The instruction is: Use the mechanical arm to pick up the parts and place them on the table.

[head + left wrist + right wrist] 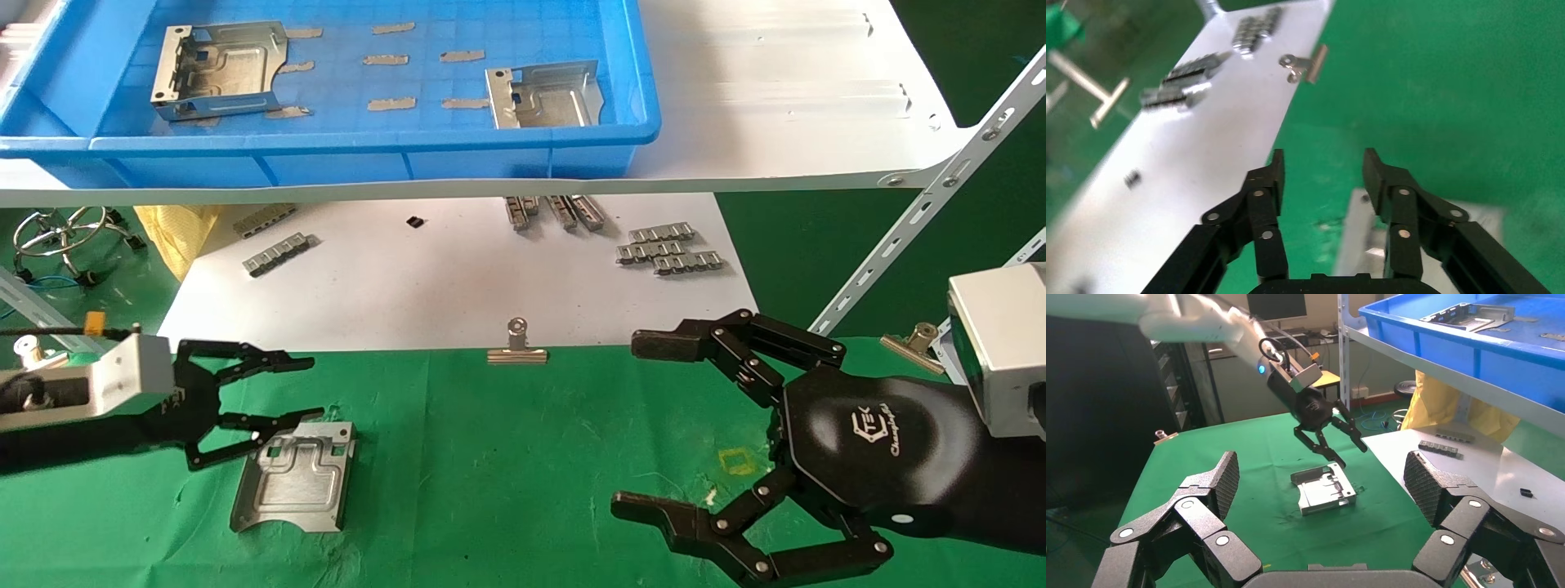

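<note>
Lower left, the left gripper (302,388) hangs spread just above 1 plate (294,478) lying on the green table (507,474). Lower right, the right gripper (641,425) hovers, jaws spread, empty.

L gripper (1322,174) open, part (1361,236) below, green table (1438,92)
</note>
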